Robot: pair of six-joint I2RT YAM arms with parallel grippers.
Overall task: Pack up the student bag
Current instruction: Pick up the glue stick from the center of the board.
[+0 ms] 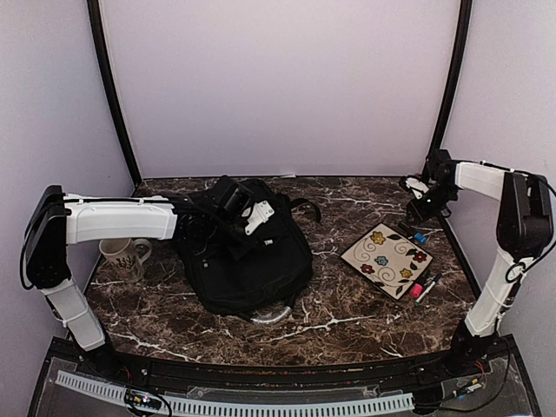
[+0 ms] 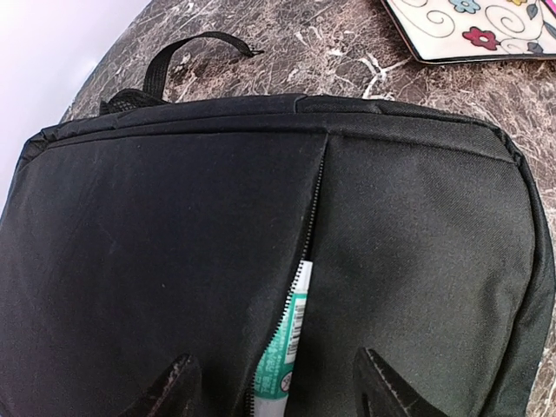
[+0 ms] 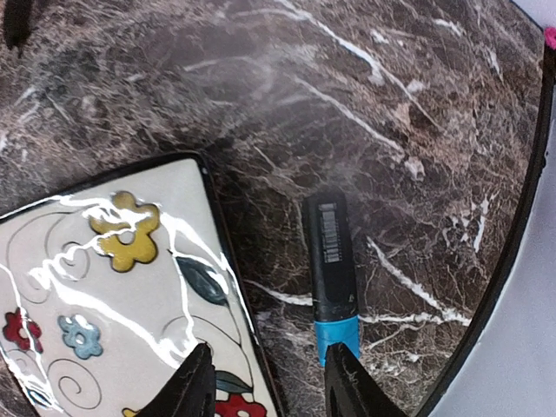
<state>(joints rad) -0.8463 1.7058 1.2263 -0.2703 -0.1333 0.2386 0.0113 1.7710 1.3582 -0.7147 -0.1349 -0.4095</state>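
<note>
Left end effector (image 2: 278,391) above student bag (image 1: 248,261)

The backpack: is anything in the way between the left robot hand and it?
No, nothing visible. The left gripper hangs open right above the backpack. The only other thing there is a white and green tube poking out of the backpack's zipper slit, in line between the two fingers.

Robot lab test cell, plain white walls (image 1: 278,78), black corner posts (image 1: 113,95), marbled tabletop (image 1: 347,317)
</note>
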